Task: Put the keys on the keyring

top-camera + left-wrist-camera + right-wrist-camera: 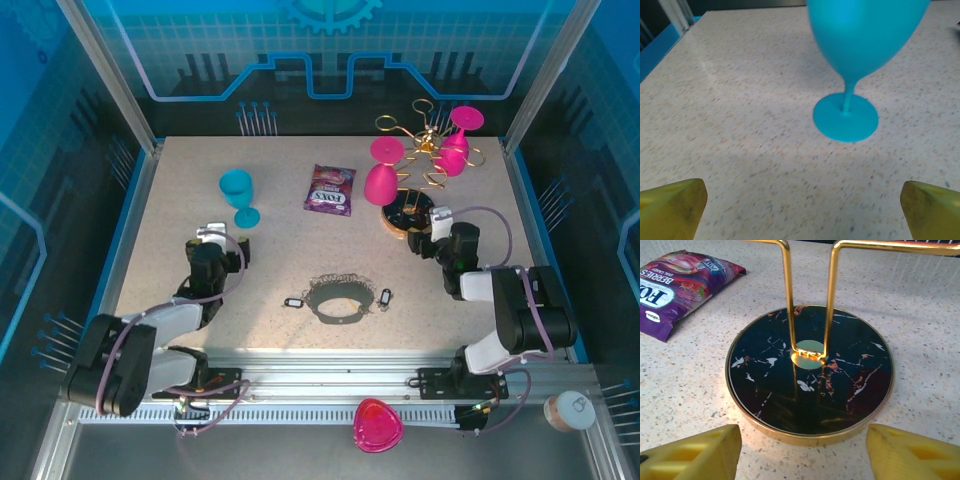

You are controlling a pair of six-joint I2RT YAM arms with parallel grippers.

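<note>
- Grey wire, the keyring (340, 312) lies flat on the speckled table (170, 200), near the front and between the 2 arms. Either arm could probably reach it there.
- The keys (293, 301) sit on the table, 1 just beside the ring's left edge and 1 just off its right. They are too small to tell whether they touch the wire. Neither looks threaded on, so the job seems barely begun.
- The left gripper (801, 192) is spread wide and empty, facing the upright blue goblet (845, 120), apart from it and well away from the ring.
- The right gripper (804, 437) has its yellow fingers parted with nothing between them. It faces the black marbled base (810, 385) of the gold rack, which carries the pink goblets (383, 180), with a purple snack bag (680, 285) off to one side.
- Both arms are moving among clutter; I'd guess 1 must swing to the middle next.
</note>
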